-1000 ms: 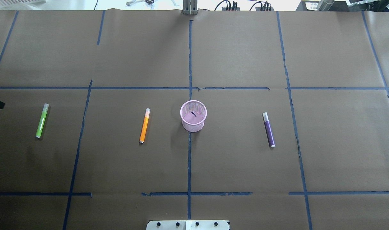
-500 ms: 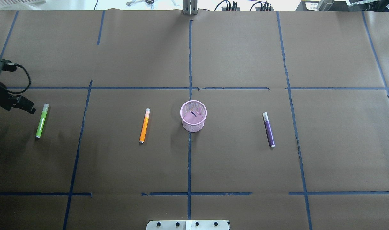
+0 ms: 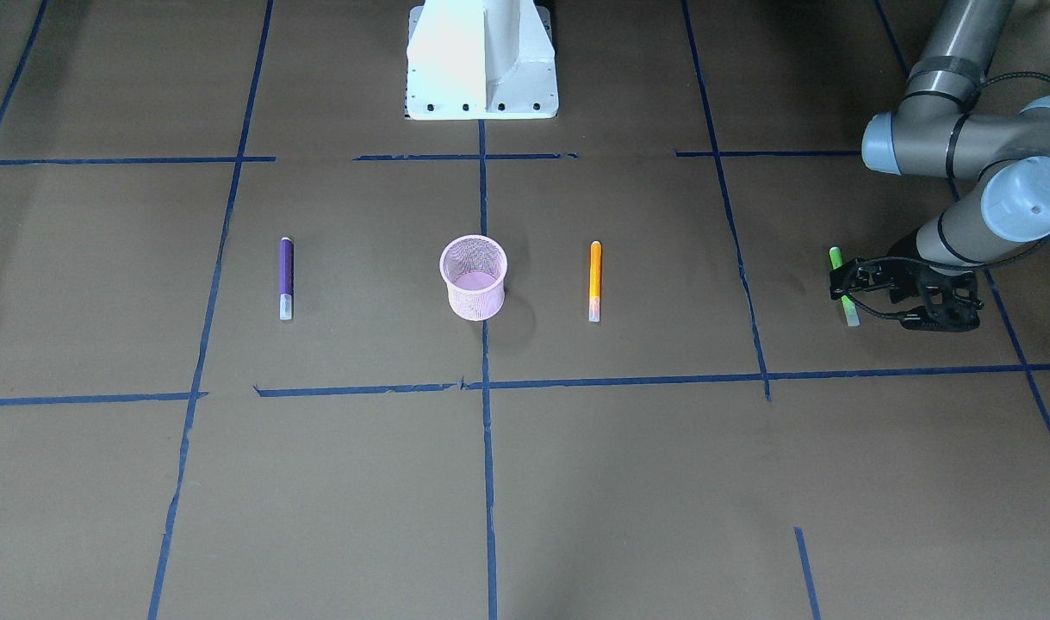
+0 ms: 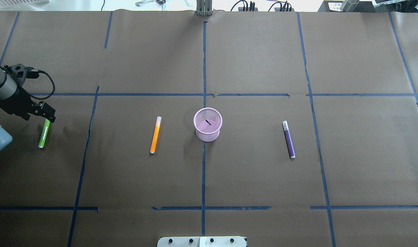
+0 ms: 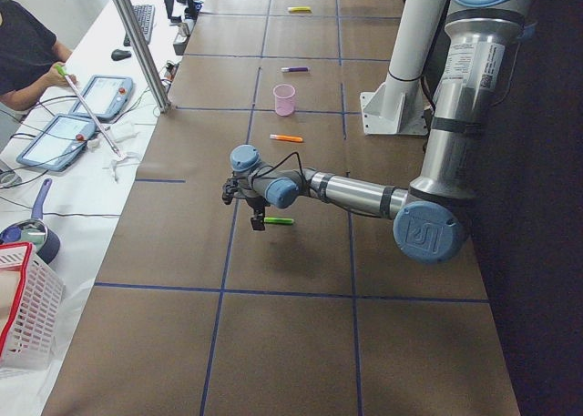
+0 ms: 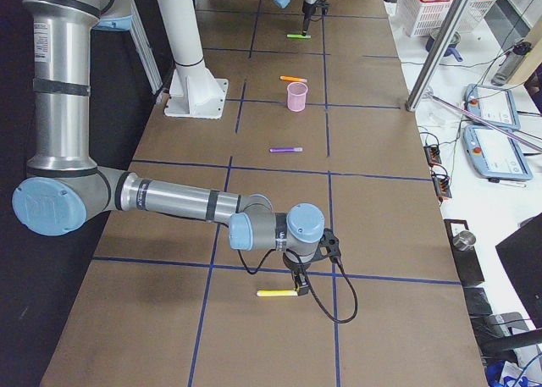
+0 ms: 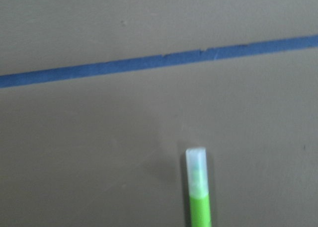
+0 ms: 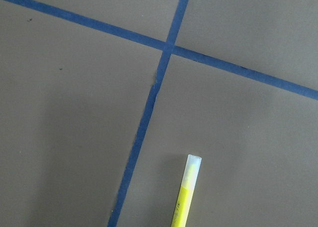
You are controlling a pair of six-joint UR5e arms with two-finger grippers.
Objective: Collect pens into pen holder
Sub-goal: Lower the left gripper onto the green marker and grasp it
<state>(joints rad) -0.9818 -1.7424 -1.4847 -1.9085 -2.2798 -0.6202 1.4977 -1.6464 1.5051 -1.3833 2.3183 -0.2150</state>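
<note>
The pink mesh pen holder (image 4: 207, 135) stands upright at the table's middle and holds no pens. The orange pen (image 4: 155, 135) lies to its left and the purple pen (image 4: 289, 140) to its right. The green pen (image 4: 43, 135) lies at the far left. My left gripper (image 4: 47, 115) hangs over that pen's capped end and looks open; the left wrist view shows the cap (image 7: 196, 170) just below. My right gripper (image 6: 296, 273) shows best in the exterior right view, beside a yellow pen (image 6: 275, 293). I cannot tell whether it is open or shut.
Blue tape lines (image 4: 203, 171) grid the brown paper table cover. The robot's white base (image 3: 481, 60) stands at the near edge. The yellow pen (image 8: 186, 197) lies far off to the right, outside the overhead view. Tablets and a metal post (image 6: 436, 57) stand on the operators' side.
My left arm has come in from the left edge and moved right. Its gripper now sits over the green pen's capped end. The pens and the holder have not moved.
</note>
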